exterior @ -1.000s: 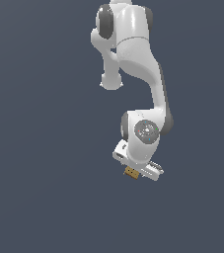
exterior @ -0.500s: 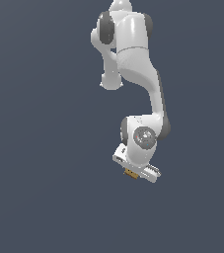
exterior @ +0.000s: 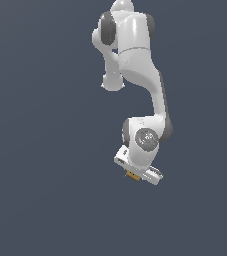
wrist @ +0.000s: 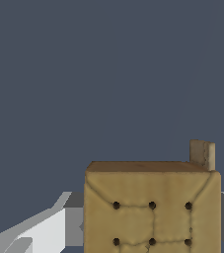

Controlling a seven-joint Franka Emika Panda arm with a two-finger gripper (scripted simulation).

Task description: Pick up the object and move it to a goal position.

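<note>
The object is a small tan-brown square block with dark dots on its face. In the wrist view the block (wrist: 153, 207) fills the space between my fingers, with a finger (wrist: 44, 230) showing on each side of it. In the exterior view the block (exterior: 131, 175) shows as a small tan spot just under my white gripper (exterior: 133, 176), still resting on the floor. The gripper is shut on the block.
The white arm (exterior: 135, 75) hangs down from the top of the exterior view. The ground (exterior: 45, 200) is a flat dark grey-blue surface with nothing else on it in view.
The arm has brought the gripper down to the block, which has stayed in place. The grip on the block is new.
</note>
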